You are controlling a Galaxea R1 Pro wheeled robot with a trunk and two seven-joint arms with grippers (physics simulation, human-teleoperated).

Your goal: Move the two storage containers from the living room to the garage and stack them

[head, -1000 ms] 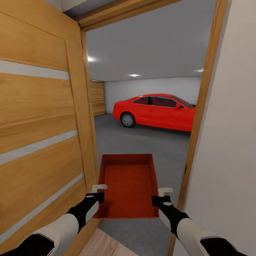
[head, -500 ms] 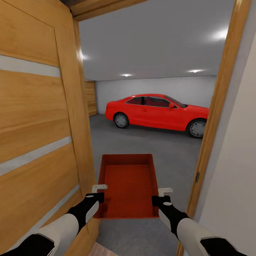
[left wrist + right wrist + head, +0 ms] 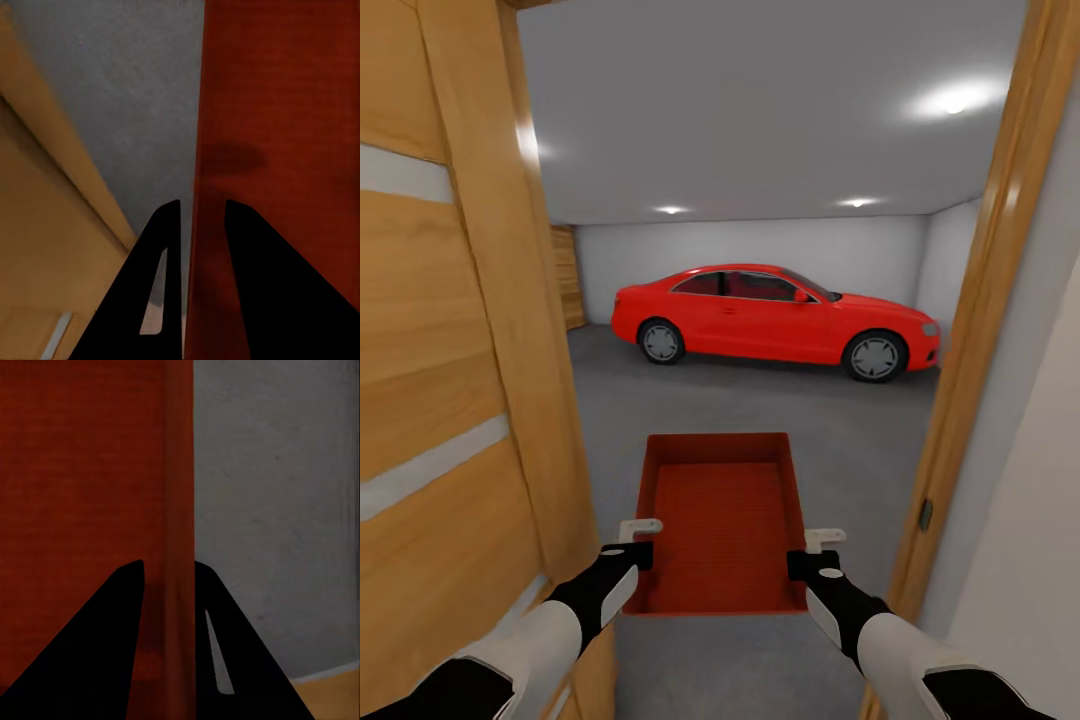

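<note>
One container (image 3: 720,525) is in hand, an orange-red open bin carried level between both arms, and it hangs over the threshold of the garage. The left gripper (image 3: 637,540) pinches the bin's left wall and the right gripper (image 3: 812,551) its right wall; each wrist view shows the thin wall caught between nearly closed fingers (image 3: 169,270). Since a second ago the whole view has slid forward and swung: the door (image 3: 440,400) now takes up less of the left side, the frame post (image 3: 980,330) has moved rightward, and the red car (image 3: 775,320) shows entire, both wheels included, where before its nose was cut off. That reads as the base rolling through the doorway, not the bin shifting, since the bin sits at the same place between the arms. Grey concrete floor (image 3: 830,430) lies open ahead. By my judgement the carry is almost over; the next need is a free patch of floor past the door, well short of the car, to set this bin down.
</note>
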